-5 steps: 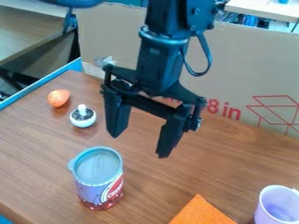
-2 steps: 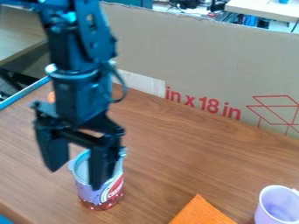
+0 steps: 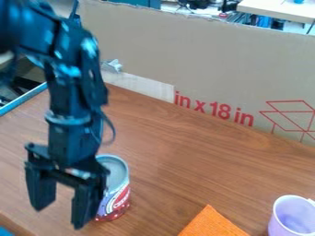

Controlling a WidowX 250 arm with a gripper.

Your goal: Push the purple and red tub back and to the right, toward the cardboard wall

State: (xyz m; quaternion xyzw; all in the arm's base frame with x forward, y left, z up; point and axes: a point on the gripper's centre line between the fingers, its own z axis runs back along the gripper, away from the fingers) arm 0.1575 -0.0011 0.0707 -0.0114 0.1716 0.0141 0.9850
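Bright, diffuse light; soft sheen on brown wood-grain counter [image 3: 184,161]; glints on blurred black robot arm [image 3: 67,60]; pale highlight rimming cylindrical purple-and-red can [image 3: 119,196].

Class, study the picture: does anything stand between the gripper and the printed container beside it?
Nothing visible stands between the gripper and the printed container, though the gripper hides part of its near side. The orange cloth and purple cup are on the container's far side from the gripper.
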